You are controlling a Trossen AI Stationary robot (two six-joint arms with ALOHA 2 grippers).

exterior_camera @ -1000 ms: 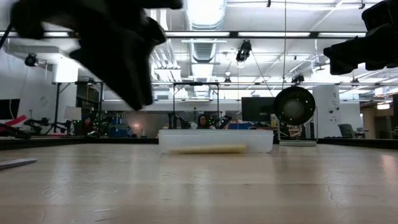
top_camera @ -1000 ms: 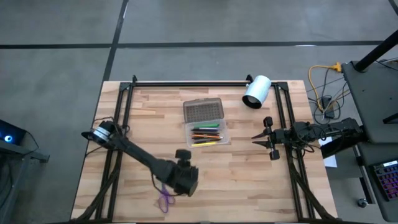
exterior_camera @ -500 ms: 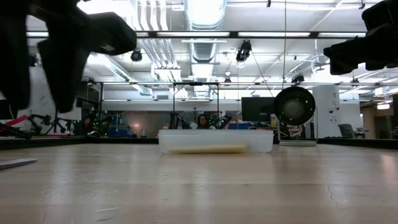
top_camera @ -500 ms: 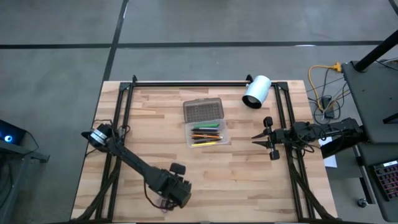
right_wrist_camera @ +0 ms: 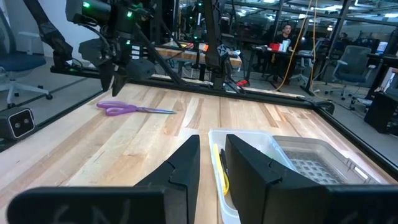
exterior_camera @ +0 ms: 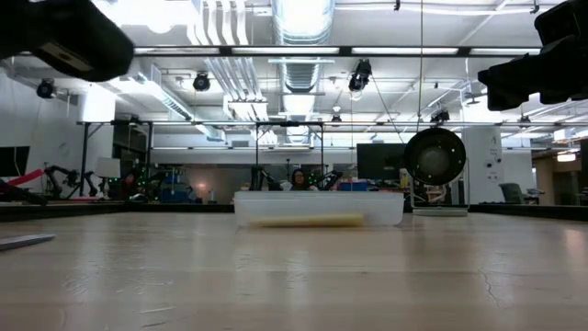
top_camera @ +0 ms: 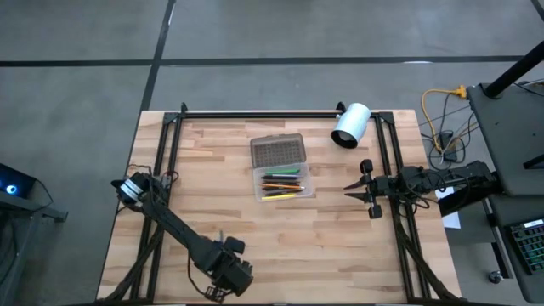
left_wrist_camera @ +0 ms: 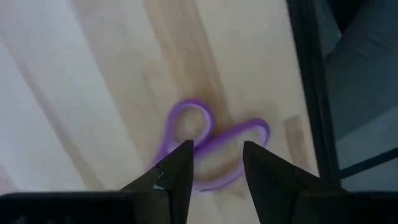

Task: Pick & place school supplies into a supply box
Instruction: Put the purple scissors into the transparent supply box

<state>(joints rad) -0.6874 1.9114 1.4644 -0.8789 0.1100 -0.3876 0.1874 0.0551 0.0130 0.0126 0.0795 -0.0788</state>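
Note:
The purple-handled scissors [right_wrist_camera: 134, 109] lie flat on the wooden table near its near edge. My left gripper [left_wrist_camera: 216, 152] hangs open just above their handle loops [left_wrist_camera: 256, 129], one finger on either side, and hides them in the high view [top_camera: 223, 276]. The clear supply box [top_camera: 283, 183] sits mid-table with several coloured pens inside, its grey textured lid [top_camera: 278, 151] lying open on the far side. My right gripper [top_camera: 350, 189] waits at the table's right side, pointing at the box, fingers slightly open [right_wrist_camera: 212, 149].
A white cylinder [top_camera: 350, 125] lies at the far right corner of the table. Black frame rails [top_camera: 387, 161] run along the left, right and far edges. Bare wood lies between the box and the scissors. People sit at desks in the room beyond [right_wrist_camera: 285, 31].
My left gripper has travelled toward the table's near edge and a little to the left, coming over the scissors, which it now covers in the high view. The scissors, the box and the right arm have stayed where they were.

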